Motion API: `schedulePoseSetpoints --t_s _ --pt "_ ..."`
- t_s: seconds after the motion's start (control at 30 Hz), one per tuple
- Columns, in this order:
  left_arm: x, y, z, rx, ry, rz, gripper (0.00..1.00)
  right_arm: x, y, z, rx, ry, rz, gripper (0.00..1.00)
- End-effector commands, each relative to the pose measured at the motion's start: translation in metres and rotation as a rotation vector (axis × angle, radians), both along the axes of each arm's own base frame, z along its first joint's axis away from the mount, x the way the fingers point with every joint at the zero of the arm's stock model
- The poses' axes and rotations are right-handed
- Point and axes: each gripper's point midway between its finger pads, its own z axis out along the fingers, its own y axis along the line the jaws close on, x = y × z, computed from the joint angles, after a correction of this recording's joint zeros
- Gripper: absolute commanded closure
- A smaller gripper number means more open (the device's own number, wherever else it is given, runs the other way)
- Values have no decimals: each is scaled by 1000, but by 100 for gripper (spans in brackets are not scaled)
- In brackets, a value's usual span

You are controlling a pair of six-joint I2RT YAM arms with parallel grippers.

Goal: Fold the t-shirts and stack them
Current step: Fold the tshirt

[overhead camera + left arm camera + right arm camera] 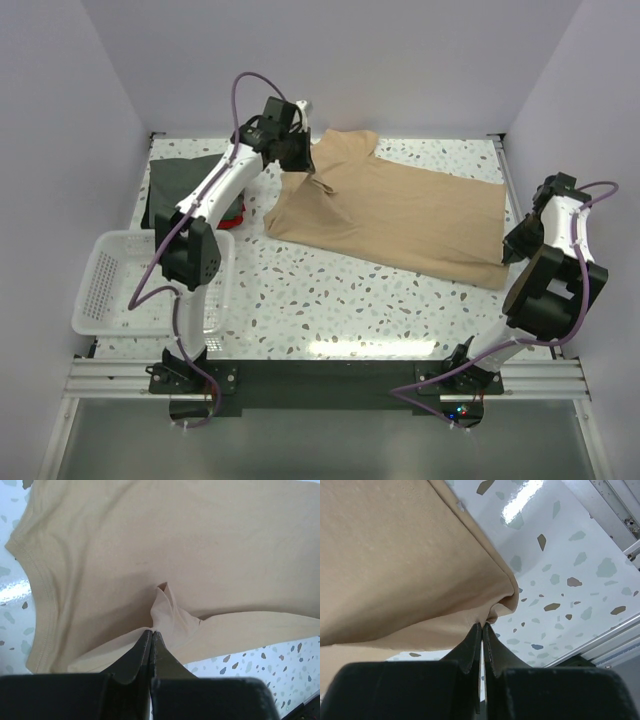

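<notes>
A: How's the plain tan cloth t-shirt (400, 215)?
B: Spread and wrinkled, from the centre of the speckled white table (330, 300) toward 2 o'clock. The left fingers (137, 652) pinch a fold, the right fingers (470, 647) its corner.
A: Anything hidden?
B: The dark grey-green t-shirt (185, 180) at 10 o'clock, partly behind the left arm (215, 190).

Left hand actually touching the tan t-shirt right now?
Touching. Left wrist view: the left hand is shut on a pinched-up fold of the tan t-shirt.

Plain pale lilac walls (330, 60), white speckled terrazzo tabletop (330, 300), aluminium rail (110, 378) along near edge, soft light glare (375, 347)
</notes>
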Motion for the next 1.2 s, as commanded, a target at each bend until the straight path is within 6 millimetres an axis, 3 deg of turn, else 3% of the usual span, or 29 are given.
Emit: schedulePoseSetpoints --t_s 0.0,0.37,0.53,0.73,0.77,0.83,0.87,0.97,1.03,1.1,1.17 --pt "18 -5 34 -47 -118 -38 100 8 -8 13 -49 -40 -11 100" --pt "35 -6 25 -64 -126 -42 100 10 -9 -1 -34 -16 -12 100" --pt "54 -10 25 -84 -169 -48 100 16 -11 -1 -38 -29 -18 100" --pt "84 -9 12 -86 -217 -1 98 21 -15 0 -45 -45 -25 100" --pt "89 -6 6 -77 -218 21 77 23 -14 -1 -46 -50 -23 95" --pt "98 -3 8 -88 -238 62 51 26 -14 2 -48 -77 -17 78" --pt "100 -1 8 -83 -244 78 35 30 -11 1 -34 -100 -8 51" --pt "94 3 12 -83 -252 92 28 36 -5 7 -36 -147 18 31" --pt "88 6 8 -69 -251 86 27 41 4 12 -51 -162 66 28" --pt "71 14 -13 -38 -199 82 26 44 8 17 -96 -157 107 26" --pt "52 21 -38 -13 -131 78 26 53 29 22 -121 -166 184 26"
